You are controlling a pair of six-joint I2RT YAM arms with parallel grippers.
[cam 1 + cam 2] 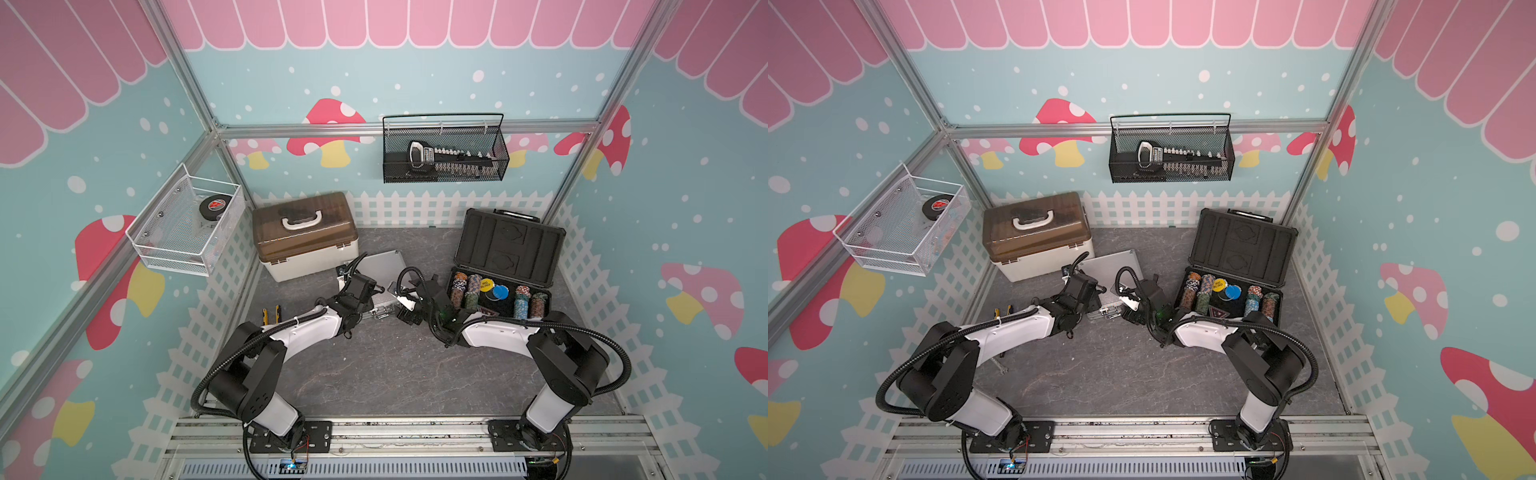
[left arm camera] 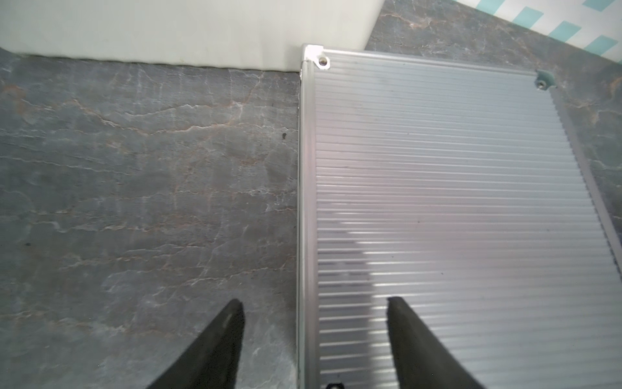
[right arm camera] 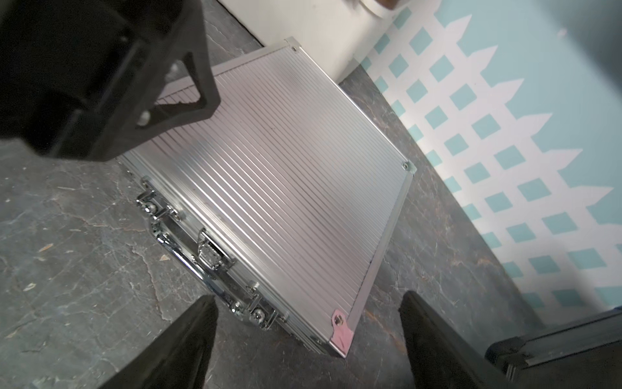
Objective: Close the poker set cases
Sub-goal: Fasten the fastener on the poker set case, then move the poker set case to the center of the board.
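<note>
The small silver ribbed case [image 1: 380,266] [image 1: 1112,266] lies flat on the floor with its lid down. Its chrome handle and latches [image 3: 188,232] face the arms. My left gripper [image 2: 314,301] [image 1: 358,291] is open, one finger over the floor and one over the ribbed lid [image 2: 437,202], straddling the case's side edge. My right gripper [image 3: 308,296] [image 1: 405,311] is open just off the case's near corner [image 3: 340,328], holding nothing. The larger dark case [image 1: 509,245] [image 1: 1241,249] stands open at the right, lid upright, with chips in its base [image 1: 498,297].
A cream box with a brown lid [image 1: 305,237] touches the silver case's far corner. Yellow-handled tools [image 1: 270,313] lie by the left fence. A black wire basket [image 1: 444,149] and a white mesh basket [image 1: 187,224] hang on the walls.
</note>
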